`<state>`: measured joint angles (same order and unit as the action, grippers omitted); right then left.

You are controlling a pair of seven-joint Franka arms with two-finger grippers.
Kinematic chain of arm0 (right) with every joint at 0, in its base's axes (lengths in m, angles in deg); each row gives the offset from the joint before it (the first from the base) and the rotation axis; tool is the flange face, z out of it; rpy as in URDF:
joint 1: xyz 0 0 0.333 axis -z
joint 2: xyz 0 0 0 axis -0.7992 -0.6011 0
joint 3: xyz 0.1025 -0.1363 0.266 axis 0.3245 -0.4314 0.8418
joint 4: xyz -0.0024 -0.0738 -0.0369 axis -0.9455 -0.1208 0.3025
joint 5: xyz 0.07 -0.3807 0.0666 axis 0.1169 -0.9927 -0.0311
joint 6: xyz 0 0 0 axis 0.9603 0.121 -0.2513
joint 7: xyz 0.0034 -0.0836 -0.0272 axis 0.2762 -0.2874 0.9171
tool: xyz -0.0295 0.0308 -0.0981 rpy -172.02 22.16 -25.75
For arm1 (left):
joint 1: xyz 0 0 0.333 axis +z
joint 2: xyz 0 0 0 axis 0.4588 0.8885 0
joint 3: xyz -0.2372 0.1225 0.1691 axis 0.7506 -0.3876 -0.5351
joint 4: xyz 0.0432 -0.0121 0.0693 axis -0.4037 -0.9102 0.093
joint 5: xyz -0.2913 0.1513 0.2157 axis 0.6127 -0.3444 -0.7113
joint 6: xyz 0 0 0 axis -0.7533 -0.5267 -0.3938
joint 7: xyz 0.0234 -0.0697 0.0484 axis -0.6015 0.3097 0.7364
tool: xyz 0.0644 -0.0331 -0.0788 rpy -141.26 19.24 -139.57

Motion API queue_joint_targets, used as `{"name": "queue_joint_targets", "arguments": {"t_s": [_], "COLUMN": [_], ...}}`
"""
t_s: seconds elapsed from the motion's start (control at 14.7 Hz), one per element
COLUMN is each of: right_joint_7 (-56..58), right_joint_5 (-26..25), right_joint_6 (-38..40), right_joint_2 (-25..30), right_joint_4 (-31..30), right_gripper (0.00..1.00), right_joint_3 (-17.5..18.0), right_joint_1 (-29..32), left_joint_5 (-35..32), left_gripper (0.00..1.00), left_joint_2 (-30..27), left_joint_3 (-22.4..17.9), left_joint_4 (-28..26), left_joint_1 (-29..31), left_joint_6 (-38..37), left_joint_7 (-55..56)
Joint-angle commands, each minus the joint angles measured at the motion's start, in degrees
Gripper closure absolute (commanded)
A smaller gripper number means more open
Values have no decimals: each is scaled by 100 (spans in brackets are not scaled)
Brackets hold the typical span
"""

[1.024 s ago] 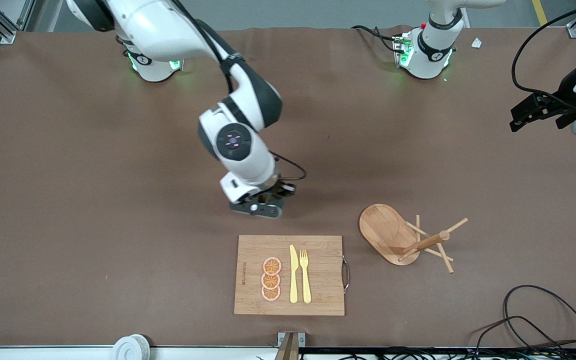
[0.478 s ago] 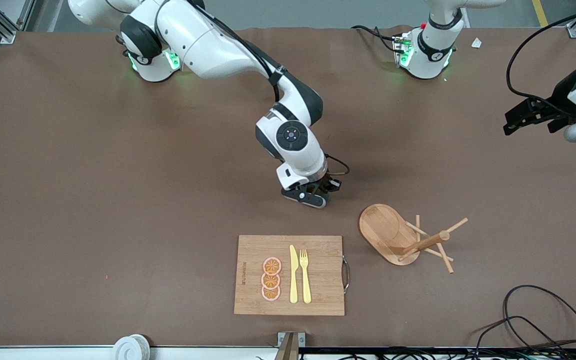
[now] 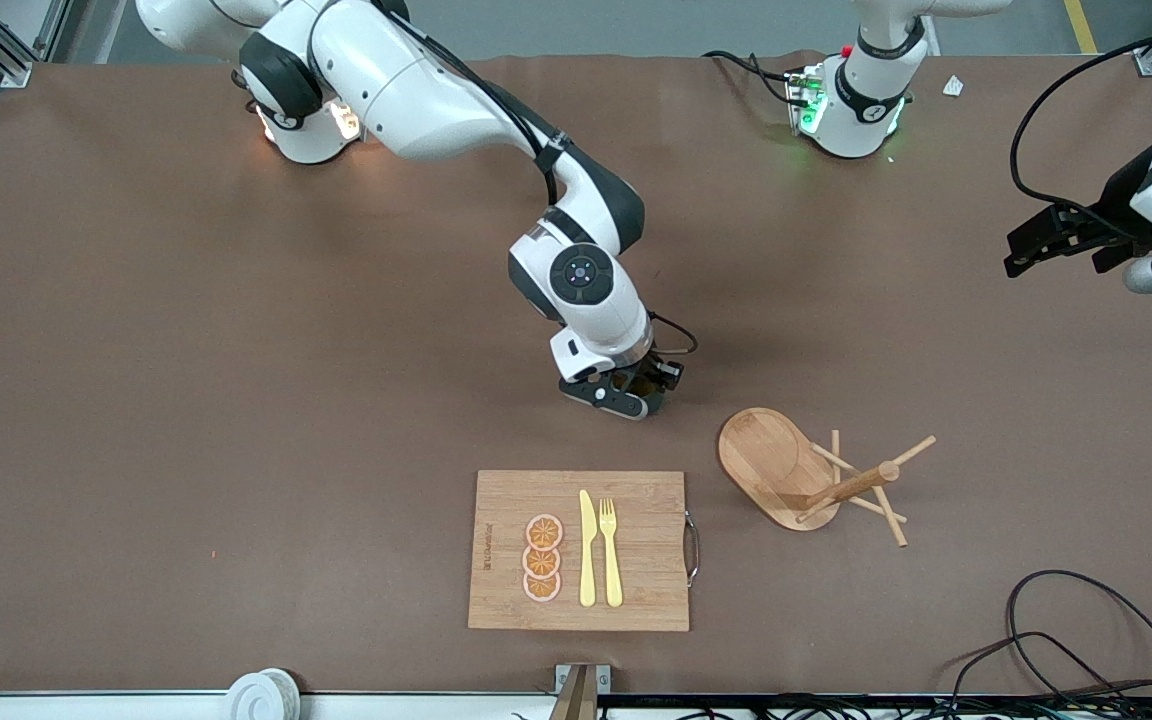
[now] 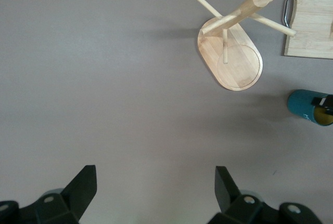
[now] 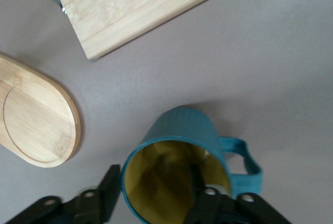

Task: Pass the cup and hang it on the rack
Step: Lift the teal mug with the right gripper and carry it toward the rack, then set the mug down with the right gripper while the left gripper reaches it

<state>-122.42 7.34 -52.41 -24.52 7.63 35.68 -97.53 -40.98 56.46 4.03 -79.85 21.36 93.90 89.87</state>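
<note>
In the front view the right tool (image 3: 626,392) sits low over the desk (image 3: 236,400), farther from the camera than the cutting board (image 3: 636,590) and beside the rack (image 3: 771,465), toward the right arm's end. The board carries three orange slices (image 3: 542,558), a yellow knife (image 3: 587,550) and a fork (image 3: 611,552). The left tool (image 3: 1026,250) waits in the air over the left arm's end of the desk. In the left wrist view its fingers (image 4: 83,185) stand wide apart with nothing between them. The rack stands on its oval base, and the cup (image 4: 303,105) is near it, with a dark finger at its mouth. In the right wrist view the teal cup shows its yellow inside and its handle. One finger of the right tool is outside the wall and the other is inside the cup, spread apart and not pinching the wall.
</note>
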Motion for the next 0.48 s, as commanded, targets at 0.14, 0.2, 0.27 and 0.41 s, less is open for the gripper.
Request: {"name": "queue_joint_targets", "arguments": {"t_s": [0.14,0.2,0.27,0.41], "right_joint_7": [61,297,873,1466], "right_joint_5": [77,77,-2,-159], "right_joint_6": [598,817,1245,1819], "right_joint_2": [630,752,945,1401], "right_joint_4": [-16,-16,-16,-42], "right_gripper": [0,0,0,0], "right_joint_3": [-62,-80,-89,-290], "right_joint_1": [570,876,1141,1694], "left_joint_5": [-44,-123,-150,-124], "left_gripper": [0,0,0,0], "left_joint_2": [101,232,303,374], "left_joint_3": [-16,1,18,54], "left_joint_4": [205,310,424,469], "left_joint_1": [-37,-81,-108,-143], "left_joint_6": [4,4,-22,-22], "left_joint_7": [9,27,71,412]}}
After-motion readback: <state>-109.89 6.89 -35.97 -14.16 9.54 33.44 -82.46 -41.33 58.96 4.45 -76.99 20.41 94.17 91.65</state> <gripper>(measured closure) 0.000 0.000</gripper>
